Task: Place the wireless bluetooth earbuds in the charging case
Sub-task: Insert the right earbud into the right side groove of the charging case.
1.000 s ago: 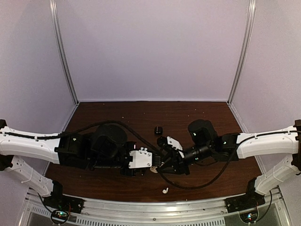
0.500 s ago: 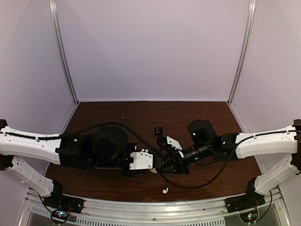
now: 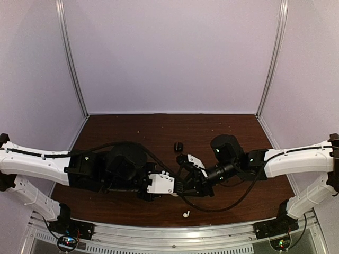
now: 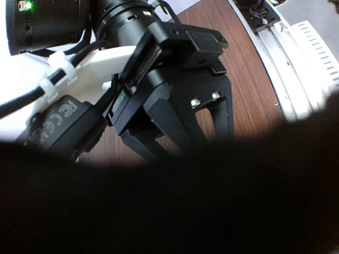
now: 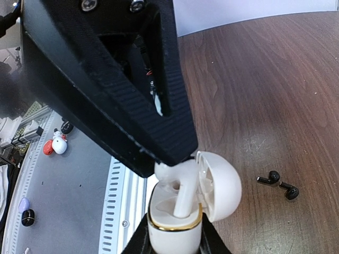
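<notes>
In the right wrist view my right gripper (image 5: pixel 175 238) is shut on a white charging case (image 5: pixel 175 244) with a gold rim, its lid (image 5: pixel 222 185) open. A white earbud (image 5: pixel 186 191) stands stem-down in a case socket. My left gripper (image 5: pixel 170 165) is shut on its head from above. From the top camera both grippers meet at the table's middle, left (image 3: pixel 173 189) and right (image 3: pixel 183 183). Another white earbud (image 3: pixel 186 214) lies near the front edge. The black earbuds (image 5: pixel 279 184) lie on the table beyond the case. My own left jaws are lost in darkness in the left wrist view.
The brown table (image 3: pixel 132 129) is walled by pale panels at the back and sides. A metal rail (image 3: pixel 175 233) runs along the near edge. A black cable (image 3: pixel 233 203) loops under the right arm. The right arm's wrist housing (image 4: pixel 175 63) shows in the upper left of the left wrist view.
The left gripper has edged a little rightward and nearer, closing onto the right gripper. The right arm has hardly moved.
</notes>
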Controlling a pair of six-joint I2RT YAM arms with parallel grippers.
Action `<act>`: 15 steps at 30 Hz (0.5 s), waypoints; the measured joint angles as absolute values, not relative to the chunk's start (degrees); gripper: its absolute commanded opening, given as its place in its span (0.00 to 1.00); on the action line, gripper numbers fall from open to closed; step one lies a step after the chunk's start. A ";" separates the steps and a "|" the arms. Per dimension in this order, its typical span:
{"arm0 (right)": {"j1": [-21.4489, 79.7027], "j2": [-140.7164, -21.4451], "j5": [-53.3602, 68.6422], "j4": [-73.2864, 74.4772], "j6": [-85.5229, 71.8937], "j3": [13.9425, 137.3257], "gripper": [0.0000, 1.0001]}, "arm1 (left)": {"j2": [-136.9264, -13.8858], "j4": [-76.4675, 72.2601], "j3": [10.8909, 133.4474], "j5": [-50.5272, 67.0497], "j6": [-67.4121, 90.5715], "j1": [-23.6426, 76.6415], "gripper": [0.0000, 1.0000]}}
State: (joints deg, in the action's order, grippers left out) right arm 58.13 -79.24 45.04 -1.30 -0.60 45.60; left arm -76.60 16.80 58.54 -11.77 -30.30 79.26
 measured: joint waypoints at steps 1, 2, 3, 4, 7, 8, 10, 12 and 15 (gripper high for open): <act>58.13 -79.24 45.30 -1.19 -0.71 45.60 0.00 | -76.60 16.80 58.54 -11.77 -30.57 79.33 0.07; 58.13 -79.26 45.65 -1.10 -0.89 45.60 0.00 | -76.60 16.80 58.54 -11.70 -30.83 79.37 0.07; 58.11 -79.26 45.91 -1.08 -1.04 45.60 0.00 | -76.60 16.80 58.54 -11.68 -31.14 79.48 0.06; 58.08 -79.26 46.39 -1.06 -1.37 45.60 0.00 | -76.60 16.80 58.57 -11.68 -31.44 79.59 0.07; 58.02 -79.42 47.64 -1.04 -1.96 45.60 0.00 | -76.60 16.84 58.61 -11.55 -32.21 79.90 0.06; 57.98 -79.46 48.07 -1.04 -2.13 45.60 0.00 | -76.60 16.82 58.63 -11.55 -32.53 80.05 0.06; 57.89 -79.48 48.93 -1.04 -2.66 45.60 0.00 | -76.55 16.75 58.63 -11.53 -32.97 80.27 0.06; 57.80 -79.48 49.60 -1.08 -3.07 45.60 0.00 | -76.49 16.51 58.63 -11.33 -33.58 80.44 0.06; 57.71 -79.48 50.85 -1.63 -3.46 45.60 0.00 | -76.49 15.86 58.65 -10.61 -34.37 80.82 0.06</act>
